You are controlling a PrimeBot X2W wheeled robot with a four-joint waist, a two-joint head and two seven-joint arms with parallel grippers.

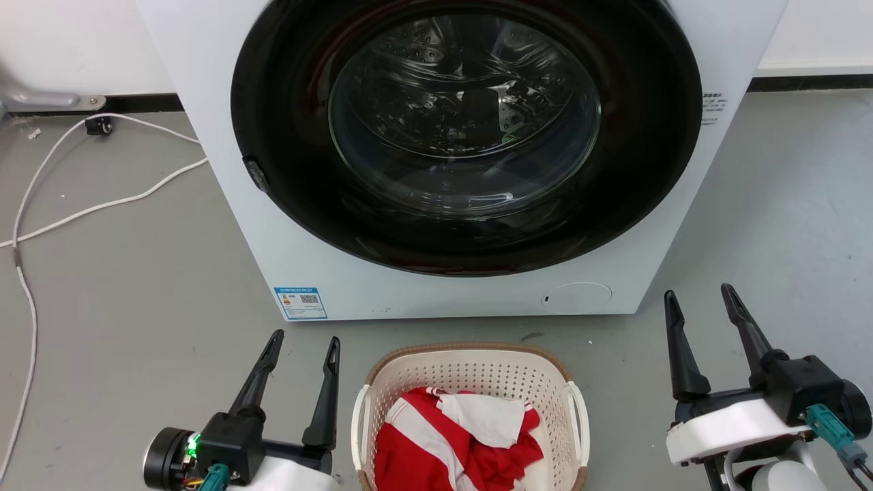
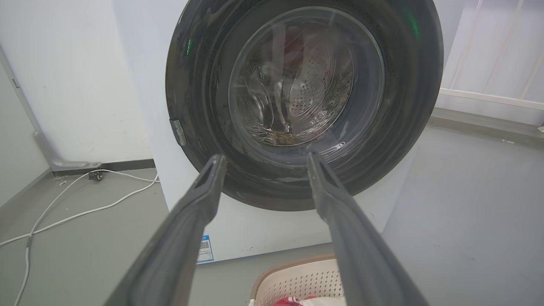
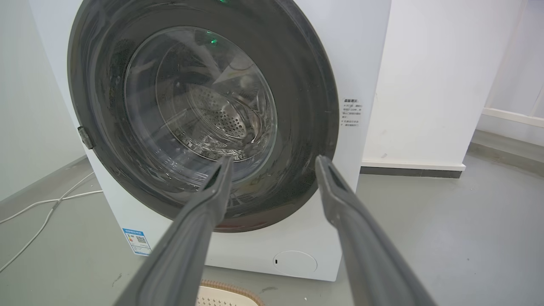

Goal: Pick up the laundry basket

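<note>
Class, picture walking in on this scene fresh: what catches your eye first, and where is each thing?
The white washing machine with its big dark round door dominates the upper middle. On the grey floor before it stands the laundry basket, holding a bright red-and-white cloth. The left gripper and right gripper, both open, flank it.

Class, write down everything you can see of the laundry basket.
The laundry basket is cream-white perforated plastic, rounded-rectangular, with a brown braided-look rim and white side handles. It stands upright on the grey floor before the washing machine, holding red-and-white cloth. The left gripper and right gripper flank it, not touching.
</note>
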